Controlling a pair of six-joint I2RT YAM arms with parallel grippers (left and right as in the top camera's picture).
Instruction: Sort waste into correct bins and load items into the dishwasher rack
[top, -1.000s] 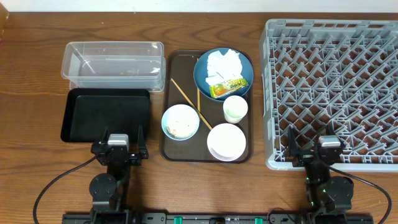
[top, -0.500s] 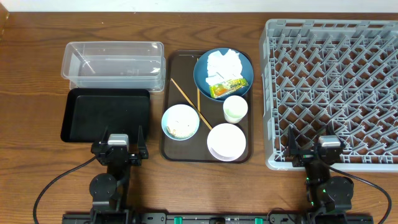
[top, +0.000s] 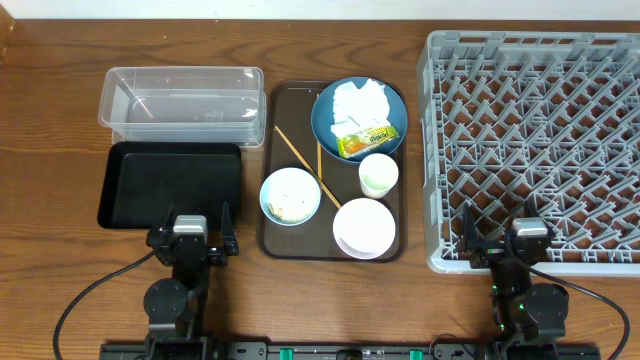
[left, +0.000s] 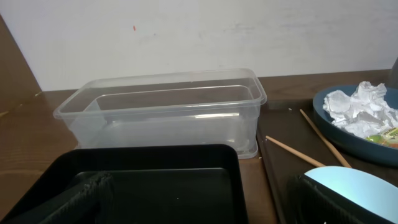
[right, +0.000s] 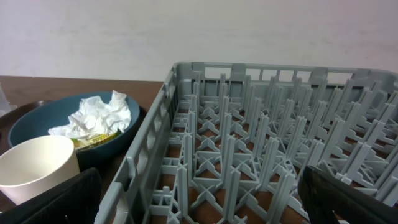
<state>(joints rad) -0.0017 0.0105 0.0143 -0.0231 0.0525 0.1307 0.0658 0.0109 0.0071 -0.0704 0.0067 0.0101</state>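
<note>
A dark blue plate (top: 345, 110) on the brown serving tray (top: 290, 240) holds crumpled white napkins (top: 358, 100) and a yellow-green snack wrapper (top: 366, 140). A white cup (top: 378, 175), a white bowl (top: 364, 227), a light blue bowl (top: 290, 195) and two chopsticks (top: 300, 160) lie on that tray. The clear tub (top: 182, 105) and black tray (top: 170, 185) sit at the left. The grey rack (top: 540, 140) is at the right. My left gripper (top: 192, 232) is open at the black tray's near edge. My right gripper (top: 500, 238) is open at the rack's near edge. Both are empty.
The left wrist view shows the clear tub (left: 165, 112), black tray (left: 137, 180), chopsticks (left: 305, 146) and plate (left: 360, 134). The right wrist view shows the rack (right: 261, 137), white cup (right: 37, 165) and plate (right: 43, 124). A white wall stands behind the table.
</note>
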